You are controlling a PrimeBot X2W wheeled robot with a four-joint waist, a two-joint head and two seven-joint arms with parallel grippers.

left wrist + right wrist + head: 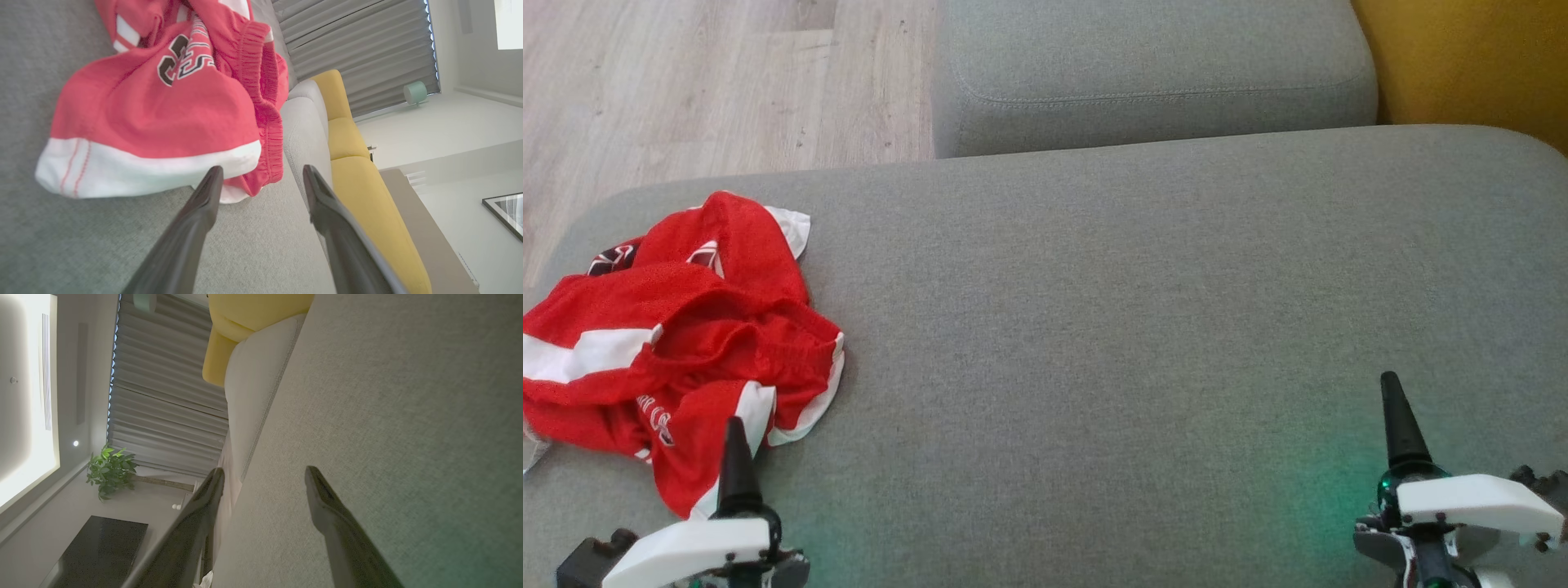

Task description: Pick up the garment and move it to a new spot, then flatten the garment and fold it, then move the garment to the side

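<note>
Heads up, your garment (678,335) (red shorts with white trim and some dark lettering) is sitting in a crumpled heap at the left end of the big grey cushion (1135,327), close to its left edge, not flattened or folded. Your left gripper (261,173) is let go, both dark fingers spread wide with nothing between them, and it sits low over the cushion just in front of the heap. From the left wrist view one fingertip lines up with the white hem (135,173) at the near edge of the shorts, but I honestly can't tell if it's touching the cloth or just short of it. Your right gripper (263,473) is spread wide too and holds nothing; it's way over on the right side of the same cushion, well apart from the shorts, over bare fabric with a faint green glow (1307,482) on it. Behind all that there's a second grey cushion (1152,73), a yellow cushion (1470,65) at the far right, and wood floor (686,82) at the far left.
</note>
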